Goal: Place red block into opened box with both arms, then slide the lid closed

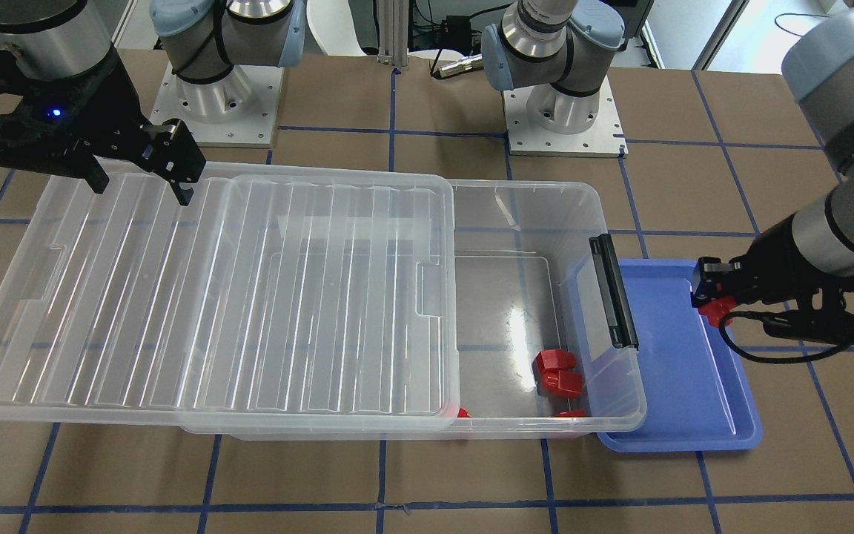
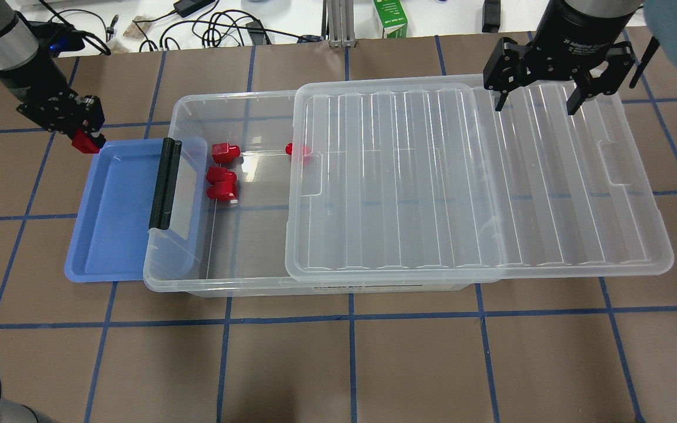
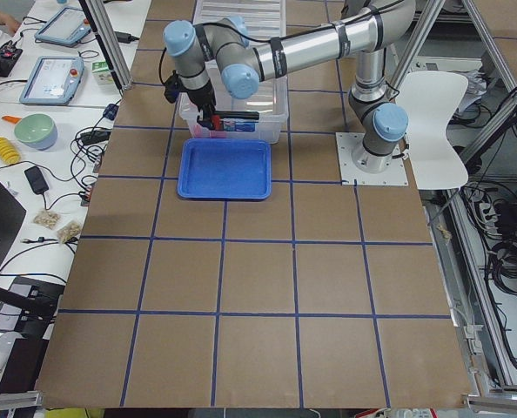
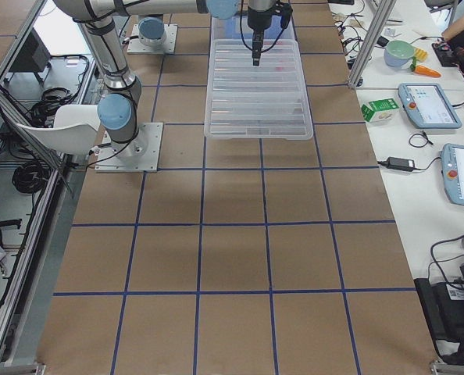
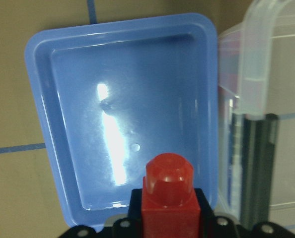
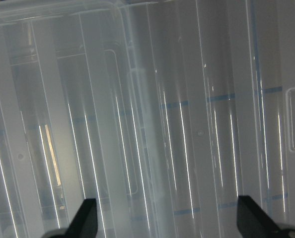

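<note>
Mid-transfer at the tabletop (image 2: 374, 364). Clamped in the left end effector (image 2: 87, 138): a red block (image 2: 83, 144), poised above the far outer corner of the blue tray (image 2: 115, 235), near the latch end of the box (image 2: 227, 286) but not yet over it. From the left wrist view, round stud of the block pointing out over the tray's floor, black bar latch (image 5: 259, 168) off to one side.

At the other end, right end effector (image 2: 535, 107) spread wide and gripping nothing, hovering over the far edge of the lid (image 2: 462, 176); not touching the plastic. Lid slid well aside, covering the right-hand part of the box and overhanging its end, with the tray-side part left open. Already on the box floor in that open part: more red blocks (image 2: 221, 183), one partly under the lid's edge.

Judged to be the placing step, closing not yet begun. Next, likely: carry the held block sideways over the latch and rim, short of the lid's edge, and release above the open floor; then set the right end effector against the lid and push toward the tray end. Worth watching: the latch in the path.
</note>
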Action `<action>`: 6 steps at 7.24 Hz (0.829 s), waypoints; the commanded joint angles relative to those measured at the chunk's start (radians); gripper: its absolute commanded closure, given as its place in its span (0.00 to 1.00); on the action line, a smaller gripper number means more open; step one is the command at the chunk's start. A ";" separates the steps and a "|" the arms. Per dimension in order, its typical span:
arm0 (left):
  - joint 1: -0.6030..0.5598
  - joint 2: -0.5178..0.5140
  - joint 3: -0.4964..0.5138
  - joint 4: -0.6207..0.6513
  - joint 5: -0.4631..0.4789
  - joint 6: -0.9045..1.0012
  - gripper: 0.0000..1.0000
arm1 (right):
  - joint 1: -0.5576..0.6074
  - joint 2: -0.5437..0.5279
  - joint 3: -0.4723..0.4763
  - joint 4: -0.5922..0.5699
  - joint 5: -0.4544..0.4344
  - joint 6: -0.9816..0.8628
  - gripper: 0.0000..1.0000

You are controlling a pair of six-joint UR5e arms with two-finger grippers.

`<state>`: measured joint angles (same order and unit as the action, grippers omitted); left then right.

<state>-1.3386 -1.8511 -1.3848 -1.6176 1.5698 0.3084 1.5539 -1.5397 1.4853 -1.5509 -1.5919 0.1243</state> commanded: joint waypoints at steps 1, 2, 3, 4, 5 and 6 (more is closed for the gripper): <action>-0.162 0.030 -0.014 -0.019 -0.008 -0.217 1.00 | 0.000 0.001 0.000 0.000 0.001 -0.002 0.00; -0.219 0.018 -0.048 -0.010 -0.008 -0.268 1.00 | 0.000 0.003 0.000 0.000 0.000 -0.002 0.00; -0.246 0.007 -0.103 0.005 -0.007 -0.293 1.00 | -0.002 0.003 -0.002 0.002 0.000 -0.005 0.00; -0.252 0.006 -0.162 0.068 -0.008 -0.310 1.00 | -0.002 0.003 -0.003 0.002 0.000 -0.008 0.00; -0.261 0.000 -0.213 0.143 -0.028 -0.339 1.00 | -0.018 0.003 -0.002 0.009 -0.013 -0.030 0.00; -0.275 -0.011 -0.255 0.213 -0.037 -0.342 1.00 | -0.029 0.003 -0.002 0.008 -0.040 -0.064 0.00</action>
<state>-1.5976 -1.8511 -1.5824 -1.4899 1.5459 -0.0183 1.5386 -1.5371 1.4830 -1.5445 -1.6065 0.0942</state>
